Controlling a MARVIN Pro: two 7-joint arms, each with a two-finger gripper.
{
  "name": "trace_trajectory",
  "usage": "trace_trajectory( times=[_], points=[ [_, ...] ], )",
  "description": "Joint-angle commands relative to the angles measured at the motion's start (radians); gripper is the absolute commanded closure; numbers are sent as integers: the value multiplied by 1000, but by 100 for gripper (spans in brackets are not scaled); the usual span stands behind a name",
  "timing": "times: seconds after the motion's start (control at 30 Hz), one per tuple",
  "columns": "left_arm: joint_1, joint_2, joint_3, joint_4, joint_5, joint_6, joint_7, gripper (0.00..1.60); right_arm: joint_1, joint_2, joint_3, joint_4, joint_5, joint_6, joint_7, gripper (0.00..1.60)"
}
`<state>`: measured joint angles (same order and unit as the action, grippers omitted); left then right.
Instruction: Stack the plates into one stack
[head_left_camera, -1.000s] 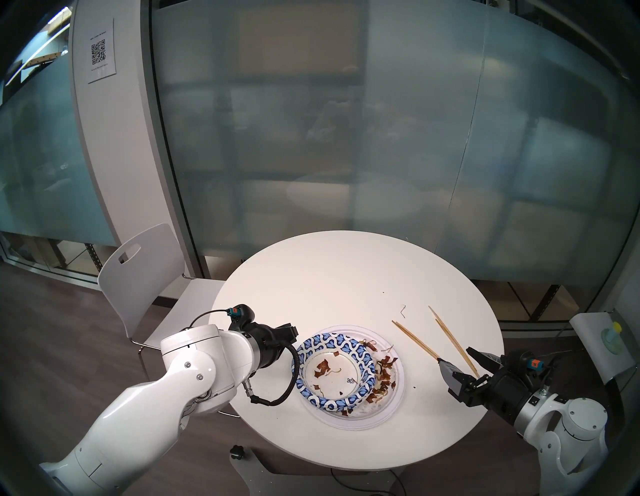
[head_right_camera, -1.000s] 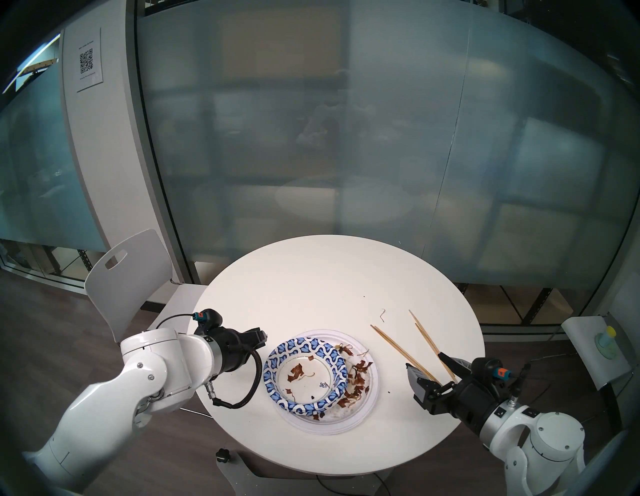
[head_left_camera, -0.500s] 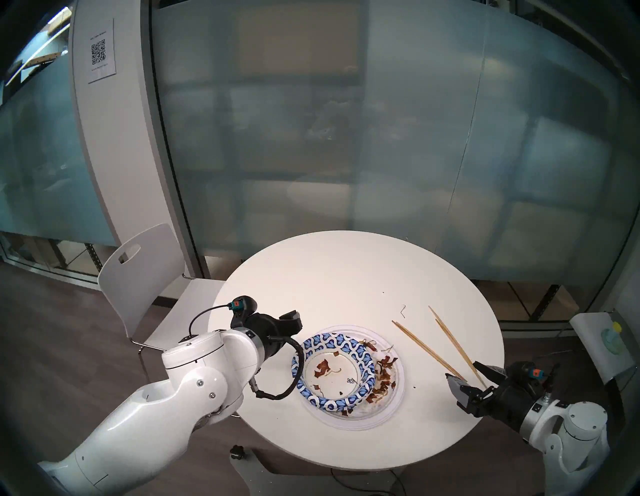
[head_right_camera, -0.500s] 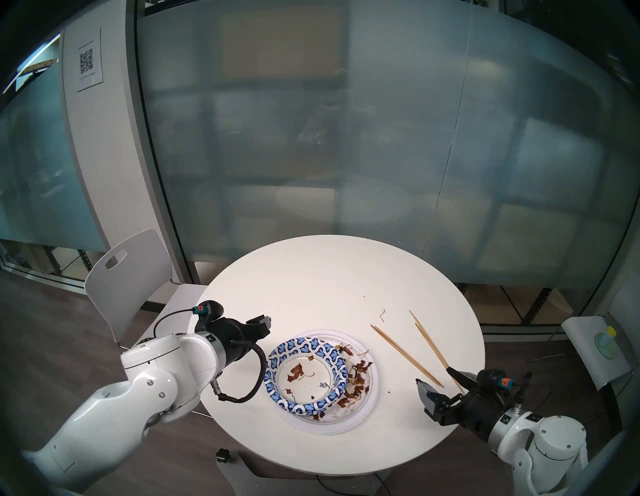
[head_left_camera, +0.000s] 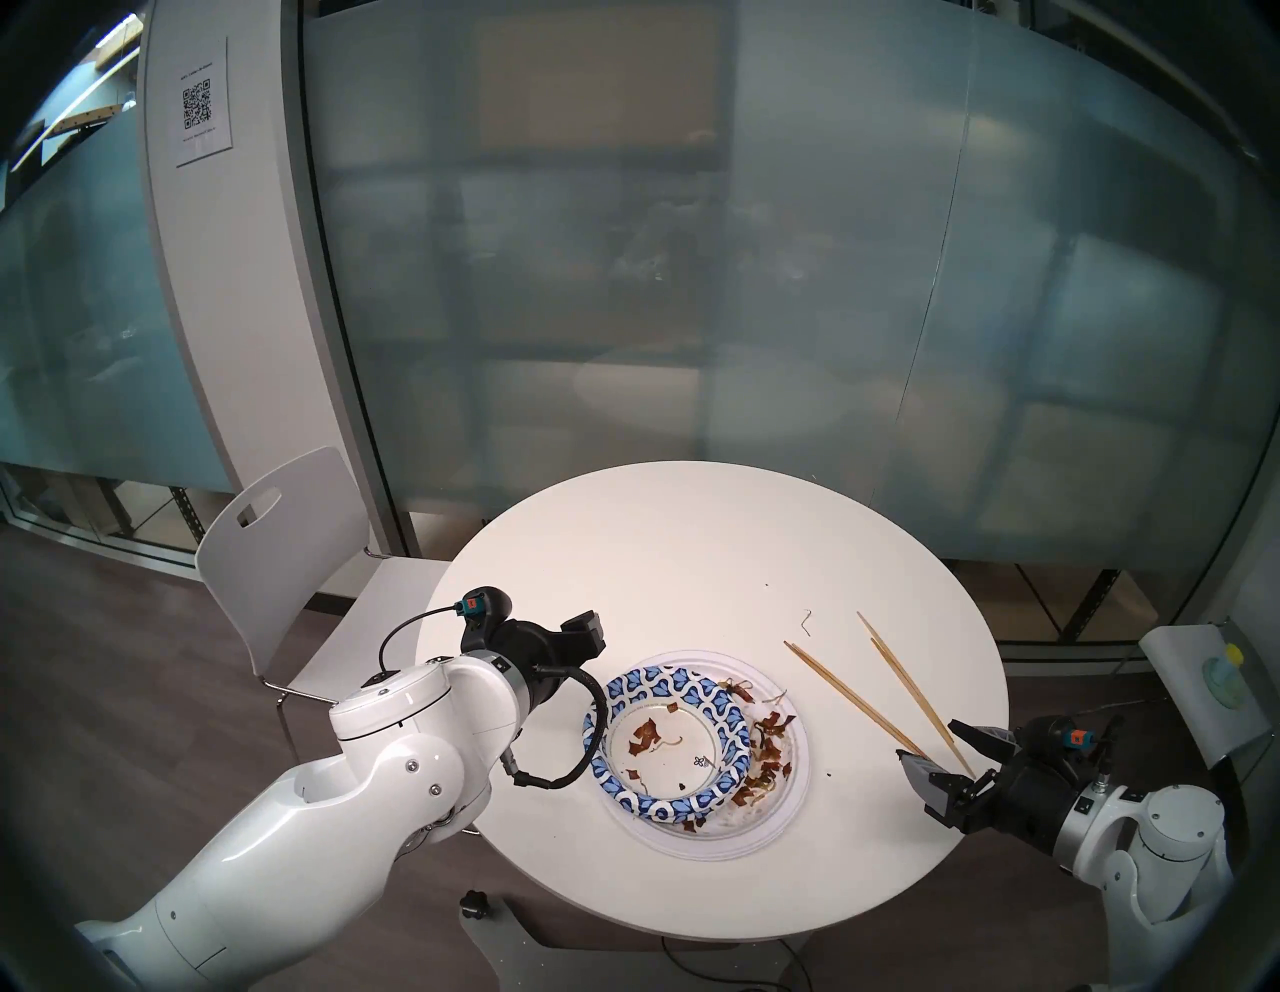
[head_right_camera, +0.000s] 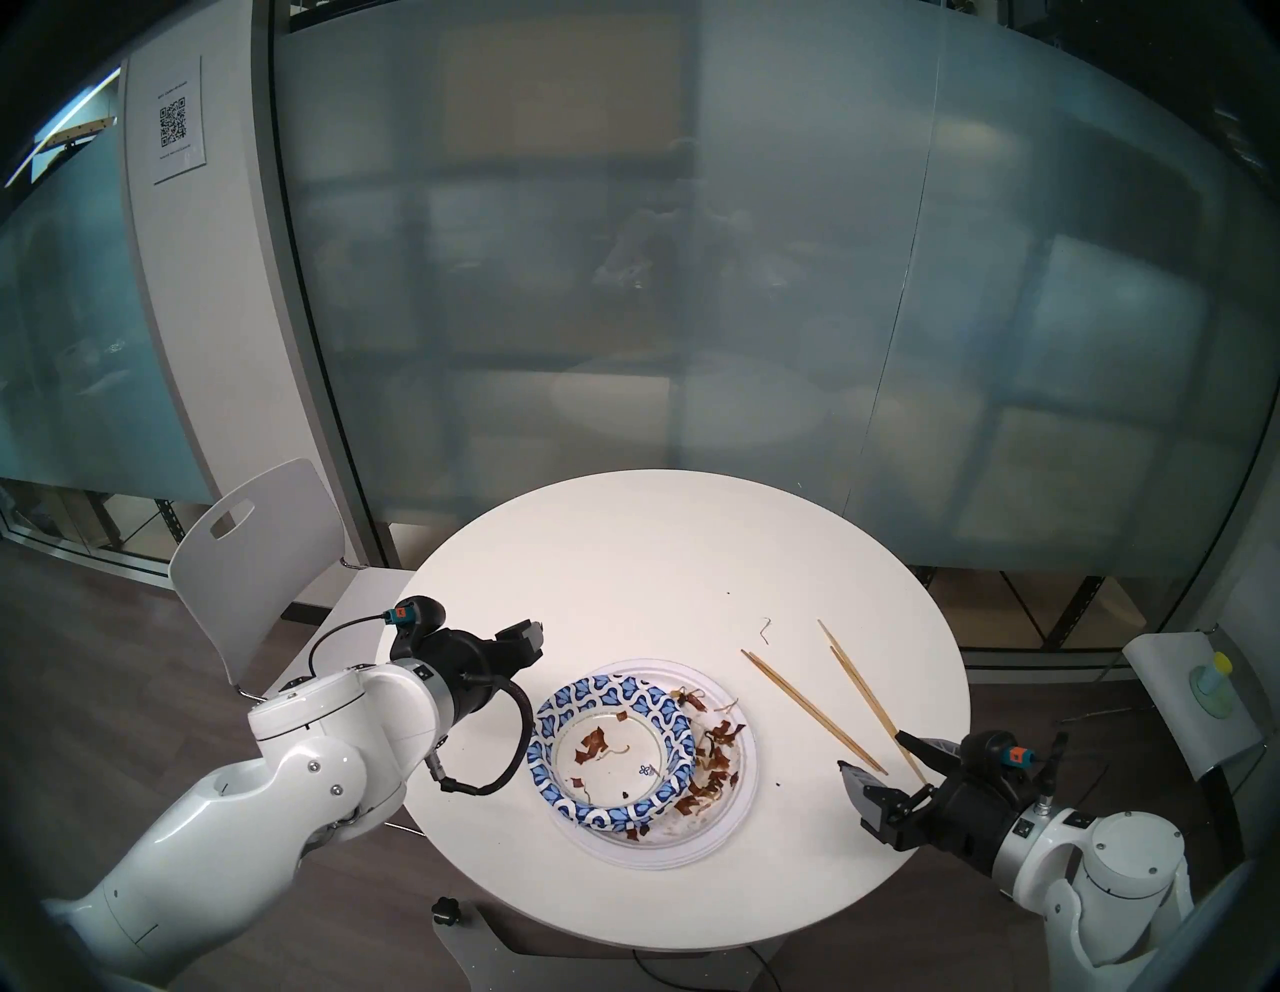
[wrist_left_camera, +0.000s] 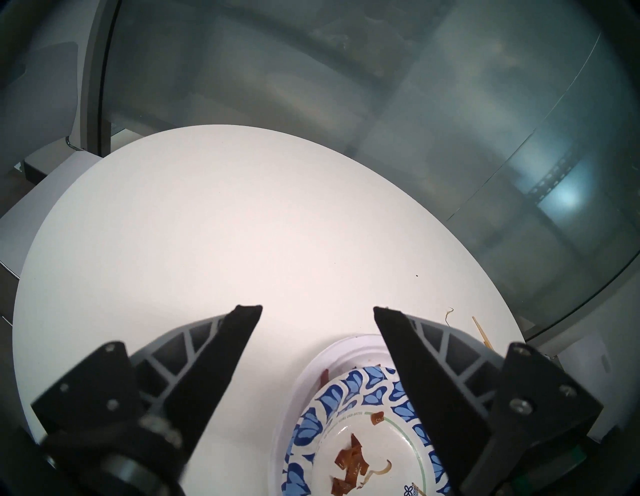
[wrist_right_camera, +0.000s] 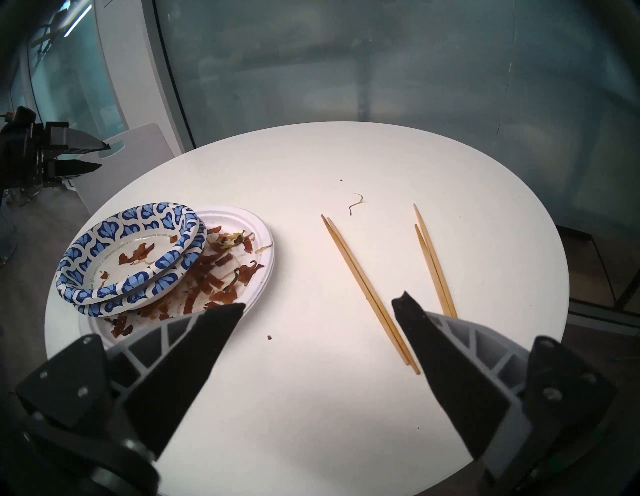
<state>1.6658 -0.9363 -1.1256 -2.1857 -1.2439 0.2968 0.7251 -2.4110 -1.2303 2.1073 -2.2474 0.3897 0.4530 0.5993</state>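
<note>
The stack sits near the table's front. Blue-and-white patterned plates (head_left_camera: 668, 682) (wrist_right_camera: 104, 235), two by the right wrist view, are nested off-centre on the wide white plates (head_left_camera: 720, 848) (wrist_right_camera: 263, 242). Brown food scraps lie in the top plate and on the white one. My left gripper (wrist_left_camera: 317, 308) (wrist_right_camera: 104, 157) hovers open and empty just off the stack's far-left rim. My right gripper (head_left_camera: 931, 741) (wrist_right_camera: 318, 304) is open and empty at the table's right edge, with the near ends of the chopsticks (head_left_camera: 852, 696) by its fingers.
Two pairs of chopsticks (wrist_right_camera: 367, 287) lie right of the stack on the round white table (head_left_camera: 692, 554), with a few crumbs and a stray noodle (head_left_camera: 807, 620). A white chair (head_left_camera: 277, 526) stands at the table's left. Frosted glass wall behind.
My left gripper has risen and drawn away from the stack's left rim, its jaws spreading wider. The right gripper has pulled back toward the table's right edge. The plates have not moved.
</note>
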Motion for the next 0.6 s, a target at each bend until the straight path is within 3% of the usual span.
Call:
trace_trajectory(
  times=[0.0,0.57],
  points=[
    [-23,19,-25,12,18,-16,-44,0,62,72,-10,38,11,14,41,0],
    [2,20,-48,-3,-5,-35,-44,0,149,163,-54,136,-2,39,97,0]
  ],
)
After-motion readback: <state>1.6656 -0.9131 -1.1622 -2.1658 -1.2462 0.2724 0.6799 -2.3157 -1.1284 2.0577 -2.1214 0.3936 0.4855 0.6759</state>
